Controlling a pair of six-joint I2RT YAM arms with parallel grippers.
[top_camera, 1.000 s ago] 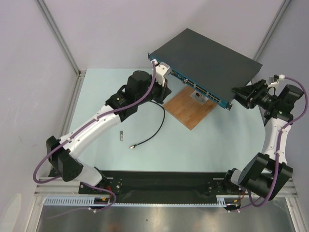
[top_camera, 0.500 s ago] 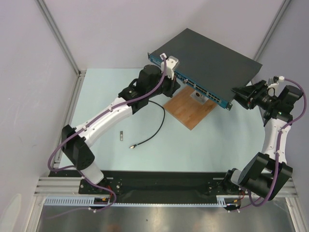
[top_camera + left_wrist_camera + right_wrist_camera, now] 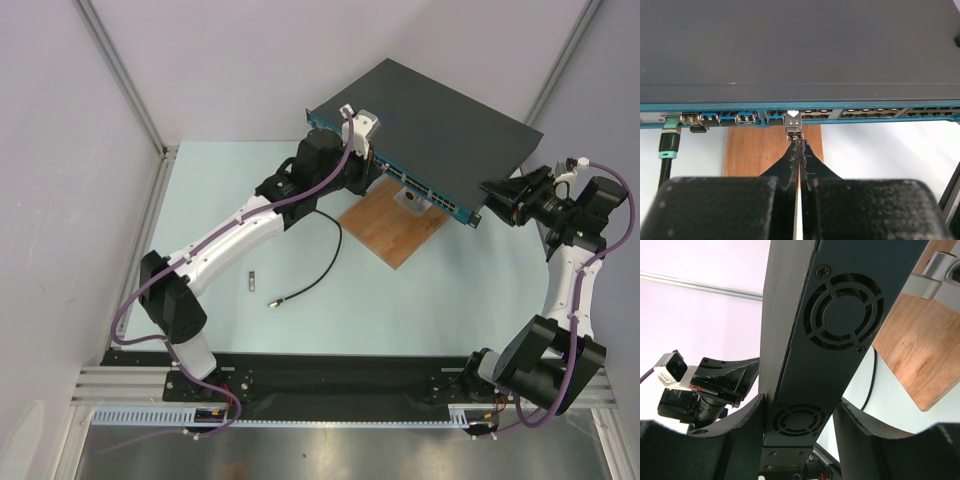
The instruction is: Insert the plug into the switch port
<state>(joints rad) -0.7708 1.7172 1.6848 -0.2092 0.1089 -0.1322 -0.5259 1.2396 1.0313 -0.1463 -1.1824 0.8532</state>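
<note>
The switch (image 3: pixel 440 115) is a flat black box with a blue port-lined front, propped at a tilt at the back of the table. My left gripper (image 3: pixel 799 142) is shut on nothing, its tips against the outer end of the plug (image 3: pixel 793 126), a small metal connector. Its front end meets a port in the blue front (image 3: pixel 865 113), just right of the blue-lipped ports; how deep it sits I cannot tell. In the top view the left gripper (image 3: pixel 373 167) is at the front's left part. My right gripper (image 3: pixel 800 402) is shut on the switch's vented right end (image 3: pixel 815 365), one finger on each flat face.
A brown wooden board (image 3: pixel 392 225) with a metal stand (image 3: pixel 410 203) lies under the switch. A loose black cable (image 3: pixel 325 262) and a small grey piece (image 3: pixel 252 280) lie on the pale table. A green-collared cable (image 3: pixel 669 145) is plugged in at the front's left end.
My left arm has stretched forward and to the right, bringing the gripper to the plug at the switch's front face. The right gripper has stayed at the switch's end, its fingers drawn slightly closer.
</note>
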